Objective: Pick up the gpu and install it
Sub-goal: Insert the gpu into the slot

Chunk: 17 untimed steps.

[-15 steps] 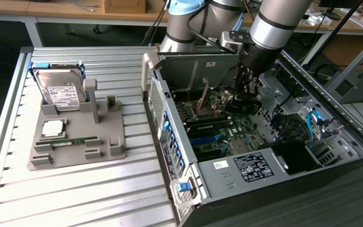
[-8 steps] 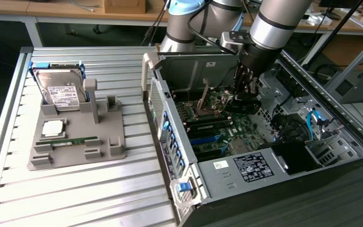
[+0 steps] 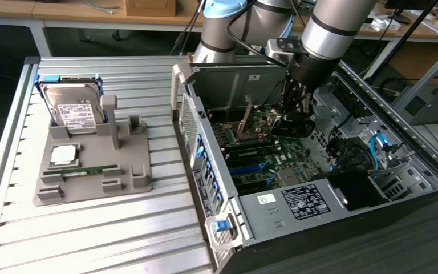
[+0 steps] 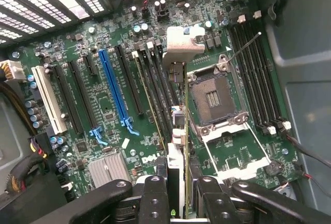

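The gpu (image 4: 185, 115) shows edge-on in the wrist view as a thin card with a silvery bracket (image 4: 182, 43) at its far end. My gripper (image 4: 181, 195) is shut on it, one black finger on each side of the card. The card hangs over the green motherboard (image 4: 103, 43), at a slight angle to the expansion slots, between the black slots and the open CPU socket (image 4: 212, 97). Whether its lower edge touches a slot I cannot tell. In the exterior view my gripper (image 3: 293, 117) is deep inside the open computer case (image 3: 295, 228).
A blue slot (image 4: 114, 87) and a white slot (image 4: 49, 100) lie beside the card, memory slots (image 4: 256, 74) beyond the socket. Case walls and cables (image 3: 378, 148) close in around the arm. On the slatted table (image 3: 89, 234) a grey holder (image 3: 132, 180) carries a hard drive (image 3: 71, 105) and a memory stick (image 3: 82, 169).
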Motion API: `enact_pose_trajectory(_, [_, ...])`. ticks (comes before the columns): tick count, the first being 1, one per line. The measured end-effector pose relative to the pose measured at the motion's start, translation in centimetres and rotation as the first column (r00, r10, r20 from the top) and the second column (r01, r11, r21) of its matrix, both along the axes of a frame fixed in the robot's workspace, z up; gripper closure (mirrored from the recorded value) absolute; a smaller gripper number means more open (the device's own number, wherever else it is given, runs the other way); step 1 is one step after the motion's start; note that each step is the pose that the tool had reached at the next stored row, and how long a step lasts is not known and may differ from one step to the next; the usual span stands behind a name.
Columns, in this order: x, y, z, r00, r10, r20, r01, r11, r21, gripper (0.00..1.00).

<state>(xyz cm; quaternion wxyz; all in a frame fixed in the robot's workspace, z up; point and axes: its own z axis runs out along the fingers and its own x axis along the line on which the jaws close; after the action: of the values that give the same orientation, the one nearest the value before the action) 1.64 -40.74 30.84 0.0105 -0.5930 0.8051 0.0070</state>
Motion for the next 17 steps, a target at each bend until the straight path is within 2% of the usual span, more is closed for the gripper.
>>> enact_pose_trajectory(10, [0.0,0.0,0.0,0.999,0.045,0.0,-0.045,0.999,0.0,0.73])
enact_pose_trajectory(17, [0.0,0.0,0.0,0.9963,0.086,0.0,-0.086,0.9963,0.0,0.73])
